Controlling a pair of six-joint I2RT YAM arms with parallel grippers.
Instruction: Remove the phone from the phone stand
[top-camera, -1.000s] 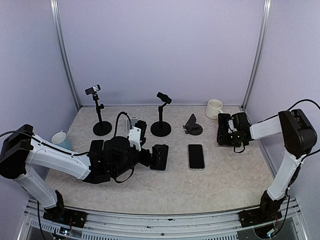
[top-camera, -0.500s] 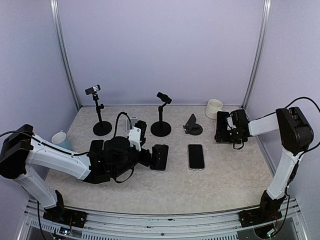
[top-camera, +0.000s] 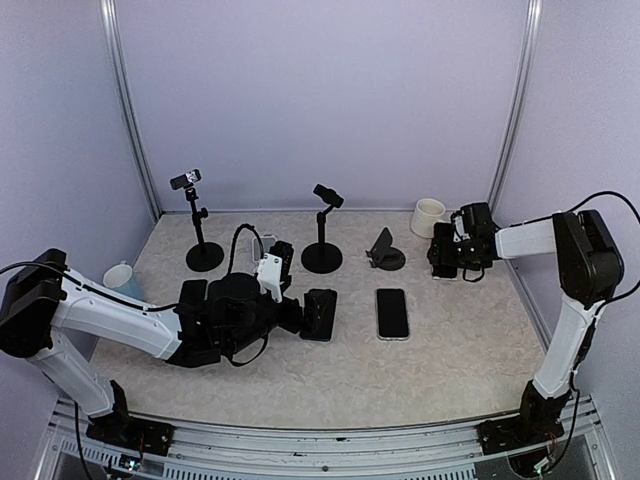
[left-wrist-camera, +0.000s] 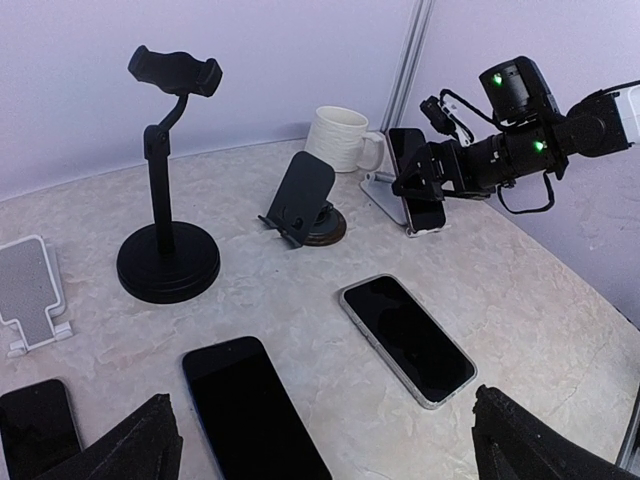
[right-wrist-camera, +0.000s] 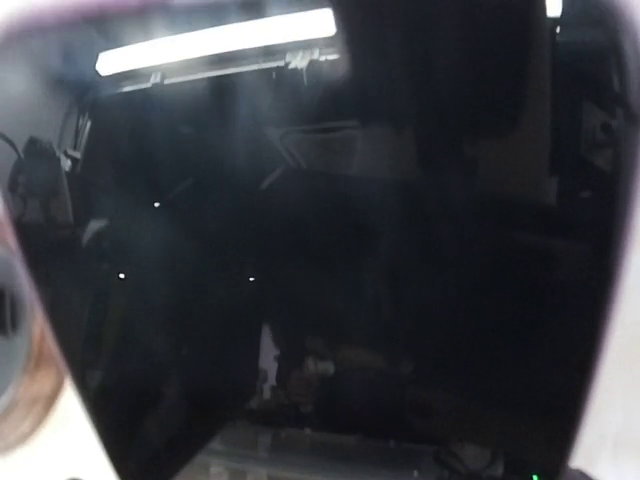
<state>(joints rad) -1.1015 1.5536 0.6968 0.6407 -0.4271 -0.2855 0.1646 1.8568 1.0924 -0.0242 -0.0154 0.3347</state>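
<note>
At the far right of the counter, just beside the white mug, the phone stands propped in its pale phone stand. Its long axis is close to upright and leans back a little, and its lower edge sits in the stand's lip. The right gripper is hard up against it. In the left wrist view the jaws overlap the phone's right edge, and the right wrist view is filled edge to edge by a dark glossy face reflecting a strip light. That puts the phone directly ahead of the jaws and very near. From these pictures I cannot tell whether the jaws are parted, closed, or already bearing on the phone's sides. The left gripper is well apart from the stand, well above the middle of the counter. Its jaws are spread wide and hold nothing. Two other phones lie flat there, one under the left gripper and one further right. An empty dark stand and a clamp-top stand are behind them. The right arm is plainly the nearer one. As I judge it, the coming move turns on the jaws straddling the phone's narrow width. A lift along the tilted long axis would then clear the lip, whereas a straight pull toward the arm could drag the light stand along.
</note>
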